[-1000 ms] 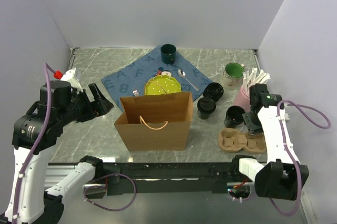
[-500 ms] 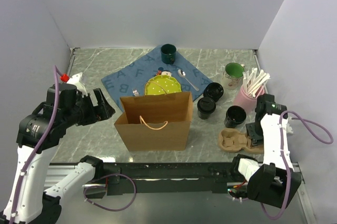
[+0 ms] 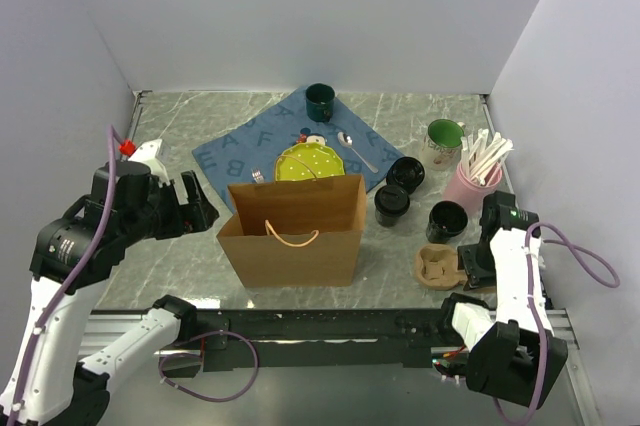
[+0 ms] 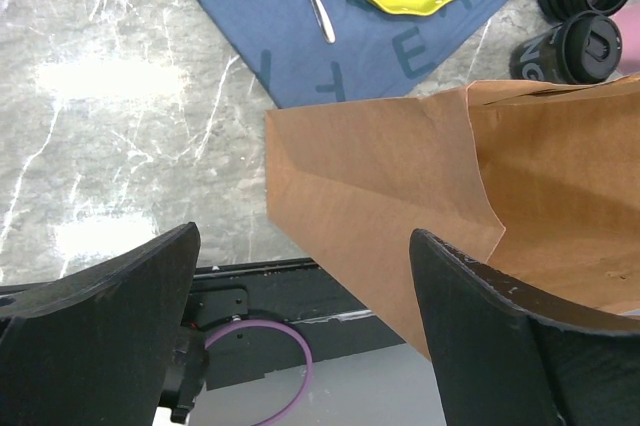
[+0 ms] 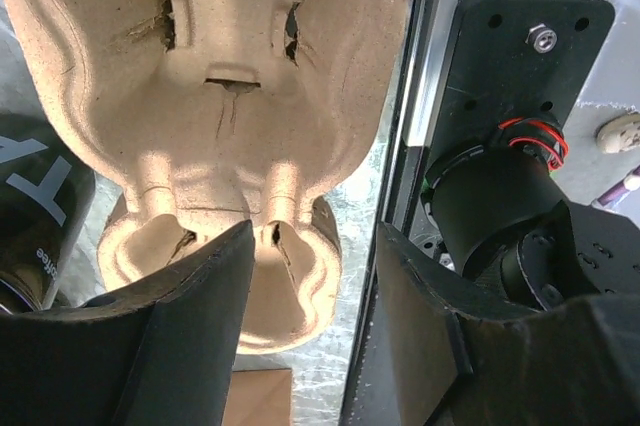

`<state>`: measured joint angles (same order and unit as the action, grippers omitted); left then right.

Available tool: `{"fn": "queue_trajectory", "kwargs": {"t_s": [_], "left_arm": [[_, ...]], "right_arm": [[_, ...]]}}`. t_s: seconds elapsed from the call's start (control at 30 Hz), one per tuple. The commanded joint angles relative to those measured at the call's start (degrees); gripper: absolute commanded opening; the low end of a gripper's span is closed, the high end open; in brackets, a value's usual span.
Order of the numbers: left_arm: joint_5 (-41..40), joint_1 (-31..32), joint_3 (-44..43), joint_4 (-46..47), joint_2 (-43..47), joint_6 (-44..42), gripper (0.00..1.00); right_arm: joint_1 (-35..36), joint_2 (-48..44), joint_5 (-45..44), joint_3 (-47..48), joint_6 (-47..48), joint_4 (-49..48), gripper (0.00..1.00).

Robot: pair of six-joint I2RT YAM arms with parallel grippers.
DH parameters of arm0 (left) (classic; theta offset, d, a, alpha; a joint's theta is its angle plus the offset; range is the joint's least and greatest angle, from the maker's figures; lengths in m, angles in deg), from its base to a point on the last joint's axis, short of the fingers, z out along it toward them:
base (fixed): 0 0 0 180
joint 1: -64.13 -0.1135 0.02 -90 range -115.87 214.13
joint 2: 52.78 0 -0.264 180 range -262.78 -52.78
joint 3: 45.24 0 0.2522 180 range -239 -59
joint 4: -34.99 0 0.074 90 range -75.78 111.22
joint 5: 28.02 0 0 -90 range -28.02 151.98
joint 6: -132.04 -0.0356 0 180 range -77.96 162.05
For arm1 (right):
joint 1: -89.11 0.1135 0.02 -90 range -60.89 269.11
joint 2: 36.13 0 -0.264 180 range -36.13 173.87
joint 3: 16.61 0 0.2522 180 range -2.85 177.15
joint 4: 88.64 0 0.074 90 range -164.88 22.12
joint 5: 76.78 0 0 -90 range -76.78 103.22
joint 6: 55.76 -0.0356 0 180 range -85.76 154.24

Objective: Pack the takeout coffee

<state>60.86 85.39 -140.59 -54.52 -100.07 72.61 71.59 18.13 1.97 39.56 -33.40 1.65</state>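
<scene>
Now right fingers (image 5: 170,346) part open above pulp carrier (image 5: 230,56).

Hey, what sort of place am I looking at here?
Probably a robot test bench staged as a café takeout counter: small black lidded disposable cups, a brown paper bag and a brown moulded-pulp cup carrier on a marble-look table.

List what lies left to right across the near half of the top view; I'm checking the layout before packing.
Left gripper → brown paper bag → black lidded cup beside the bag → black cup farthest right.
</scene>
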Motion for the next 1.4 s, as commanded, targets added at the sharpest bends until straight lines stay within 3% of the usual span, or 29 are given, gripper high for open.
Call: {"fn": "queue_trajectory", "kwargs": {"t_s": [0.0, 0.37, 1.37], "left_arm": [[-2.5, 1.1, -0.9, 0.9, -0.6, -1.6, 0.93], [-6.0, 3.4, -2.3, 1.0, -1.9, -2.4, 0.94], [-10.9, 6.2, -3.1, 1.0, -3.6, -3.8, 0.96]], "right_arm": [[-0.3, 0.9, -1.2, 3.5, -2.0, 0.8, 0.60], [-0.3, 8.8, -2.0, 9.3, -4.0, 4.1, 0.61], [1.6, 14.2, 0.8, 5.6, -7.2, -4.2, 0.63]]}}
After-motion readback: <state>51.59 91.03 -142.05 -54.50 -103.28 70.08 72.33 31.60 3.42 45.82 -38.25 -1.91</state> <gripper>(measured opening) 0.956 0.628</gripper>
